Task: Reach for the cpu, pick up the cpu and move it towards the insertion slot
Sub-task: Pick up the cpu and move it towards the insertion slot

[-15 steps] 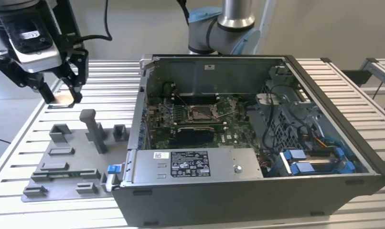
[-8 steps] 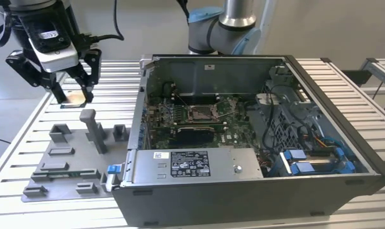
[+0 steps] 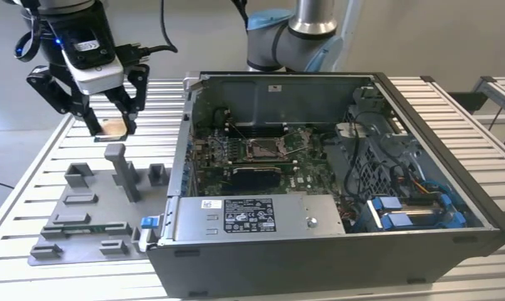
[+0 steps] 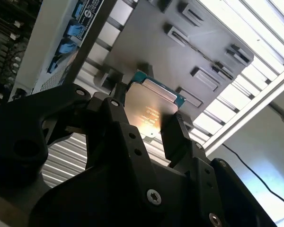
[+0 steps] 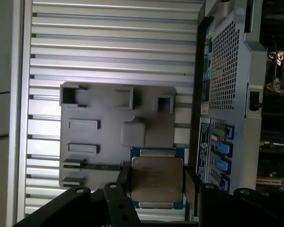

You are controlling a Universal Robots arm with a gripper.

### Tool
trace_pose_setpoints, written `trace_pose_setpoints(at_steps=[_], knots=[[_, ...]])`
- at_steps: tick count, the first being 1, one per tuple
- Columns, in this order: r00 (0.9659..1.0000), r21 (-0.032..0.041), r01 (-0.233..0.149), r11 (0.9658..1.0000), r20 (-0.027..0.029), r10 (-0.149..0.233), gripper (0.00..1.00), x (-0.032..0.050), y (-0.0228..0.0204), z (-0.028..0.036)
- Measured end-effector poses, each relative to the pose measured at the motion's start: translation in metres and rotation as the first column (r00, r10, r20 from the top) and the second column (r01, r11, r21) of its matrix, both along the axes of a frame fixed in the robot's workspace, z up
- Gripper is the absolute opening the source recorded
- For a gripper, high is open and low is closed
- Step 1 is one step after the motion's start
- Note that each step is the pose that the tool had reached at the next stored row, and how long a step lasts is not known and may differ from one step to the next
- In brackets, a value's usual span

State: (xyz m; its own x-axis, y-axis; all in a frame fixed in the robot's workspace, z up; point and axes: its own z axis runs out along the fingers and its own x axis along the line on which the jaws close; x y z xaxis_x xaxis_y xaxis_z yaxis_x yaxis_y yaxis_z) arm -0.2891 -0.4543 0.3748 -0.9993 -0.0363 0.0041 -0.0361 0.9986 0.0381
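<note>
The cpu (image 3: pixel 112 129) is a thin square chip with a pale metal face, held above the slatted table at the exterior view's left. My gripper (image 3: pixel 110 123) is shut on it, one black finger on each side edge. Both wrist views show the cpu (image 4: pixel 149 111) (image 5: pixel 157 178) clamped between the fingers (image 4: pixel 173 132) (image 5: pixel 124 174), with its green edge showing, hanging over the grey fixture plate (image 5: pixel 109 123). The insertion slot (image 3: pixel 265 148) is a silvery square socket on the green board inside the open computer case, well off to the exterior view's right of the gripper.
The grey fixture plate (image 3: pixel 85 216) with raised blocks and a tall post (image 3: pixel 119 164) lies below the gripper. The open computer case (image 3: pixel 319 241) has walls around the board. A second robot arm's base (image 3: pixel 294 31) stands behind the case. Cables and blue connectors (image 3: pixel 403 213) fill the case's right side.
</note>
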Motion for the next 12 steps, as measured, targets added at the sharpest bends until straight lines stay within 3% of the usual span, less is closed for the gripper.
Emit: trace_pose_setpoints(at_steps=[12], knots=[[1.0000, 0.0000, 0.000, 1.0000, 0.0000, 0.000, 0.00, 0.0412, 0.0000, 0.0000]])
